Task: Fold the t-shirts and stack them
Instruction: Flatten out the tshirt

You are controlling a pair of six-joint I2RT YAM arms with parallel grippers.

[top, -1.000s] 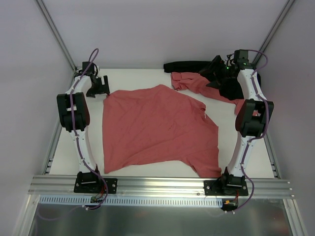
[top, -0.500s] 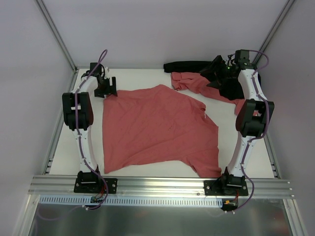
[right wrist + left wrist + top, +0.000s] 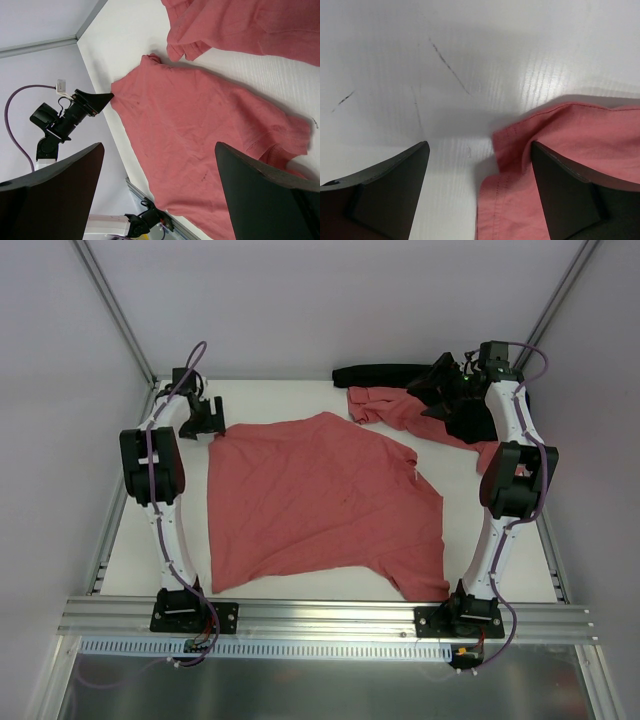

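Left end effector: jaws wide, gripping nothing, low over the stitched corner of a spread salmon-red thin-cloth t-shirt, which lies wrinkled mid-tabletop. Right end effector: wide open, empty, raised near a crumpled salmon-red t-shirt, which is partly hidden by the arm. The black bundle beyond is indistinct. Scuffed white tabletop.

A white table carries thin dark scuff marks. A black cloth lies along its far edge, right of centre. A ribbed aluminium rail spans the whole near edge.
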